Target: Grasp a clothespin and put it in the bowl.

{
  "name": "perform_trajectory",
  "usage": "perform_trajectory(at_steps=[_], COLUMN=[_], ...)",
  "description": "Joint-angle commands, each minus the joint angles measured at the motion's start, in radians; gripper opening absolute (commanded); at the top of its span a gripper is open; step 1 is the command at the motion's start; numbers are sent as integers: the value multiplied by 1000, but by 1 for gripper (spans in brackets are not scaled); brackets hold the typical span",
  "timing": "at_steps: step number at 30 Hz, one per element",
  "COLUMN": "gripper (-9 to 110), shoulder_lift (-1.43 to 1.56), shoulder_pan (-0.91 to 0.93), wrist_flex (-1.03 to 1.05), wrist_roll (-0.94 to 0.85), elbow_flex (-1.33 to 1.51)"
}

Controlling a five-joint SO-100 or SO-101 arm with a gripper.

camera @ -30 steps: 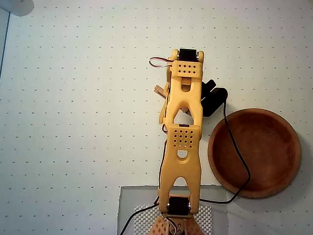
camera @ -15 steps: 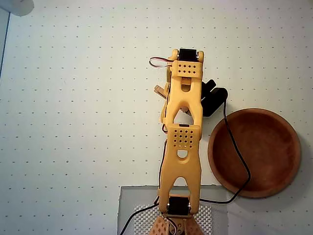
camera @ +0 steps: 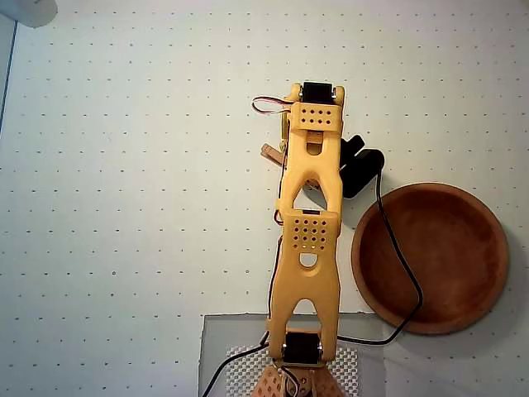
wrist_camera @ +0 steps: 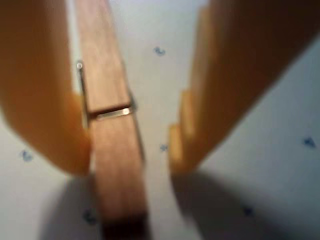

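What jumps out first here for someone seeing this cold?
In the overhead view, the yellow arm runs up the middle of the dotted white table, with the big reddish-brown bowl empty to its right. In the wrist view, the clothespin lies between the two yellow fingers, against the left one, with a gap to the right one. Only its tip peeks out left of the arm from above.
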Motion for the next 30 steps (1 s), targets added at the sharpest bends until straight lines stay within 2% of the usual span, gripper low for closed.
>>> perform_trajectory(at_steps=[1,13,18,30], gripper=[-1,-3,-3,-3], shoulder_lift=[49,64,227,630], shoulder_pan=[5,6,35,112], wrist_flex=[31,31,32,32], wrist_roll=[8,9,14,215], elbow_flex=[-61,-61,-35,-3])
